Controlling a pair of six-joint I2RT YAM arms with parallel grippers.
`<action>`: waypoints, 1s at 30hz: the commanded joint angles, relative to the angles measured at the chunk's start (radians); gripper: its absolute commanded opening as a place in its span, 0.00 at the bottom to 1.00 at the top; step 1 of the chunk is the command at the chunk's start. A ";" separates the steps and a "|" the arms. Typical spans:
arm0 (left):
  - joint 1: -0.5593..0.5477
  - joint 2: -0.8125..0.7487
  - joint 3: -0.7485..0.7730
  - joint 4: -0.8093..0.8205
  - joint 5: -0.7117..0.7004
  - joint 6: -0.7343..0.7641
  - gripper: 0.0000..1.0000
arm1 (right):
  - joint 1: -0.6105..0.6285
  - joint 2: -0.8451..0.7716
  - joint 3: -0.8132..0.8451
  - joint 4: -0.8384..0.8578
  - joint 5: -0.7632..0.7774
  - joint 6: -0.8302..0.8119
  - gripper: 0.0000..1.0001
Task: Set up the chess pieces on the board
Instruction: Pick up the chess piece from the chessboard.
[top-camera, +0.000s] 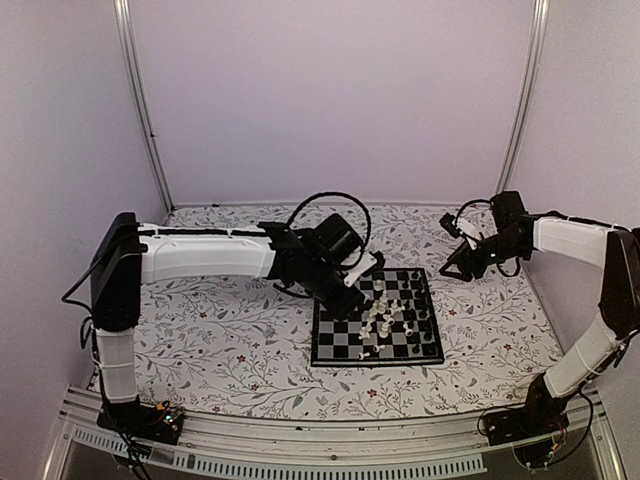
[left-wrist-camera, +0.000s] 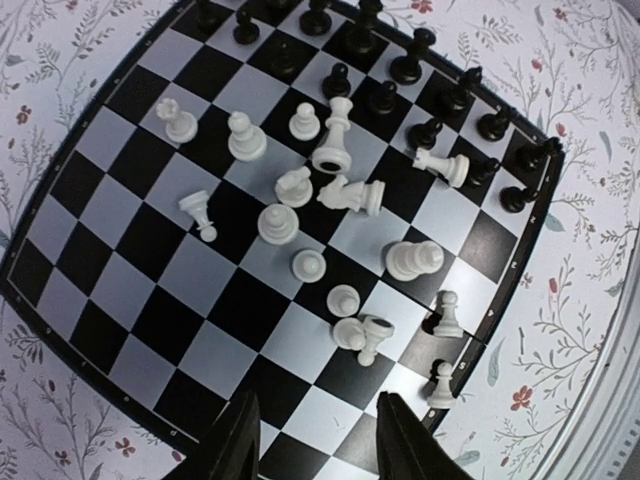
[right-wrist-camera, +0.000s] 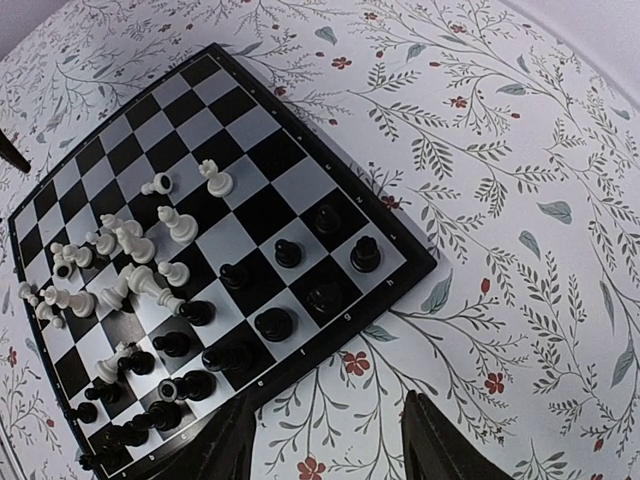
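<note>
- We see the small flat chessboard with black and pale checks (top-camera: 335, 345) lying on the flowery table top (top-camera: 220, 340), between the two arms.
- All the tiny chess pieces we can find are on the board. None show on the table around it.
- The little black pieces (left-wrist-camera: 410, 60) stand close to one edge of the board, in about two rows. We think this side is partly done, but the rows look uneven. We cannot tell if each one is on its right square.
- The little white pieces (left-wrist-camera: 345, 190) are in a messy bunch in the middle of the board. Some stand up and some lie on their sides. One lies right among the black ones, and two lie near a side edge.
- The rows on the side across from the black pieces have nothing on them, so we think most of the white work is left to do.
- The left gripper (left-wrist-camera: 315, 400) hangs over the board near its edge. Its two fingers are apart and hold nothing.
- The right gripper (right-wrist-camera: 330, 405) hangs over the flowery table top, just beside the board. Its fingers are apart too, with nothing between them.
- So we think the job is less than half done.
</note>
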 joint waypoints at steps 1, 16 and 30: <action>-0.039 0.059 0.044 -0.014 -0.081 0.014 0.42 | 0.002 -0.007 -0.021 0.055 -0.006 0.000 0.53; -0.068 0.162 0.101 -0.019 -0.095 0.009 0.37 | 0.003 0.023 -0.040 0.073 -0.005 -0.019 0.51; -0.068 0.205 0.121 -0.037 -0.012 0.014 0.33 | 0.004 0.055 -0.035 0.069 -0.002 -0.026 0.51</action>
